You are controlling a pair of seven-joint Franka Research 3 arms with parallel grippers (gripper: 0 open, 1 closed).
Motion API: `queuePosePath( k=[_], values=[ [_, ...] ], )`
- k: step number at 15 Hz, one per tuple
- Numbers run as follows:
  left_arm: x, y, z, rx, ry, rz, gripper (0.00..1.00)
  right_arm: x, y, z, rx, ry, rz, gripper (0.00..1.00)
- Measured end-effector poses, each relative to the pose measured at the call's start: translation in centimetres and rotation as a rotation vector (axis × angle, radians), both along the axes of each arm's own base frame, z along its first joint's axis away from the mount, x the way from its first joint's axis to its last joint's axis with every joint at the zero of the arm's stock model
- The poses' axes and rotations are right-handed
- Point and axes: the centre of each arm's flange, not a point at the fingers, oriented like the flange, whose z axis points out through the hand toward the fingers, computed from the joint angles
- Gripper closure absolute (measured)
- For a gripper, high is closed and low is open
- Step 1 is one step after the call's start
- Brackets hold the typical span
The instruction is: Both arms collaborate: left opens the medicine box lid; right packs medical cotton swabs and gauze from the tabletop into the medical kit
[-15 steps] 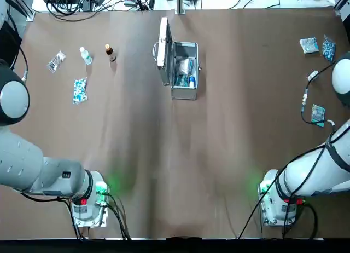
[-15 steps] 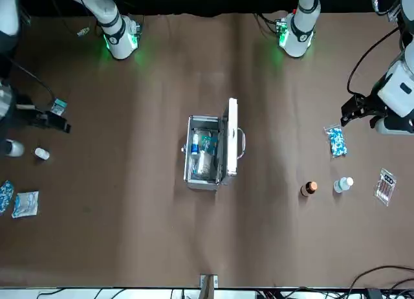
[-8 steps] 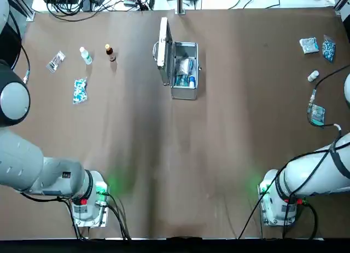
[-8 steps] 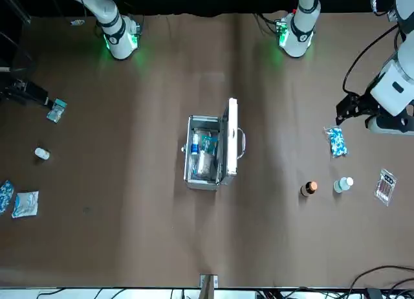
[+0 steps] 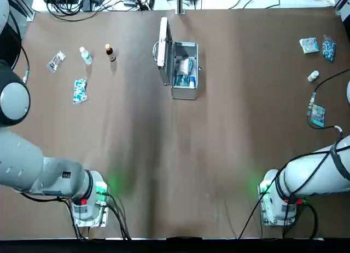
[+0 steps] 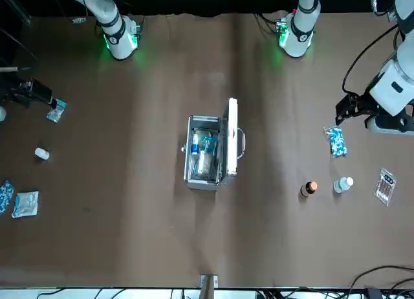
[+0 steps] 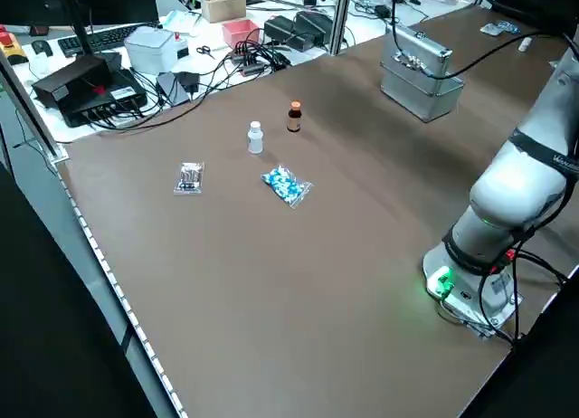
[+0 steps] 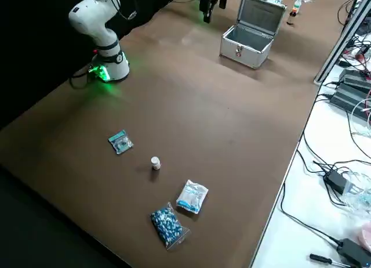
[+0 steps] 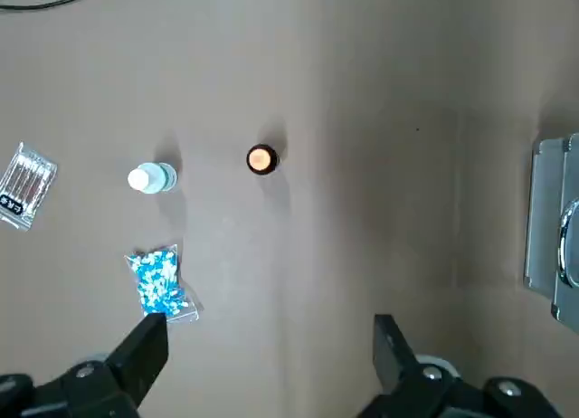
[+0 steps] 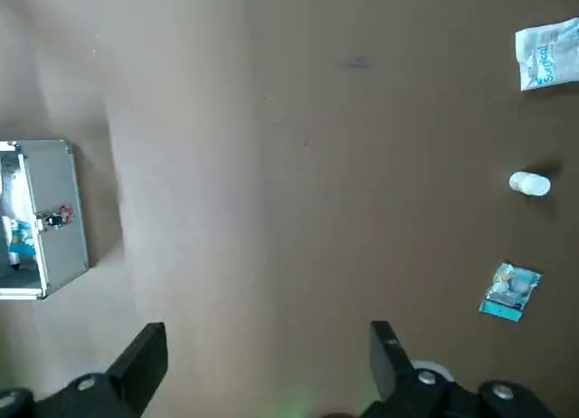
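The silver medical kit [image 5: 184, 93] stands open at the table's far middle, its lid [image 5: 163, 42] upright on the left-arm side. Inside lie the blue-and-white cotton swabs [image 6: 207, 143] and the white gauze [image 6: 204, 163]. My left gripper [image 6: 341, 111] hangs open well off to the kit's left, above the blue-speckled packet; its wrist view shows both fingers [image 9: 149, 344] spread with nothing between. My right gripper [image 6: 45, 98] is open far to the kit's right, next to a teal sachet, with empty fingers [image 10: 147, 355].
On the dark brown tabletop [image 5: 180, 154], the left holds a blue-speckled packet [image 5: 80, 91], a white bottle [image 5: 85, 55], a brown bottle [image 5: 110, 52] and a clear sachet [image 5: 56, 61]. The right holds a teal sachet [image 5: 318, 115], a small white bottle [image 5: 313, 76] and two packets [image 5: 309, 45].
The right arm has moved slightly, rising a little, and is still over the table near its right edge. The left gripper has shifted slightly. The kit and its contents have not moved.
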Motion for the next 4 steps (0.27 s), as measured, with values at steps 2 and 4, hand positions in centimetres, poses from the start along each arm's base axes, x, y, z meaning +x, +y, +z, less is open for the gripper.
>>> queuePosePath(
  k=[2,4],
  values=[
    [0.0,0.0,0.0,0.0,0.0,0.0,0.0,0.19,-0.02,-0.45,-0.002,-0.004,0.0,0.01],
    [0.01,0.08,-0.01,-0.001,0.0,0.011,0.0,0.37,-0.04,-0.45,-0.002,-0.018,-0.002,0.01]
  ],
)
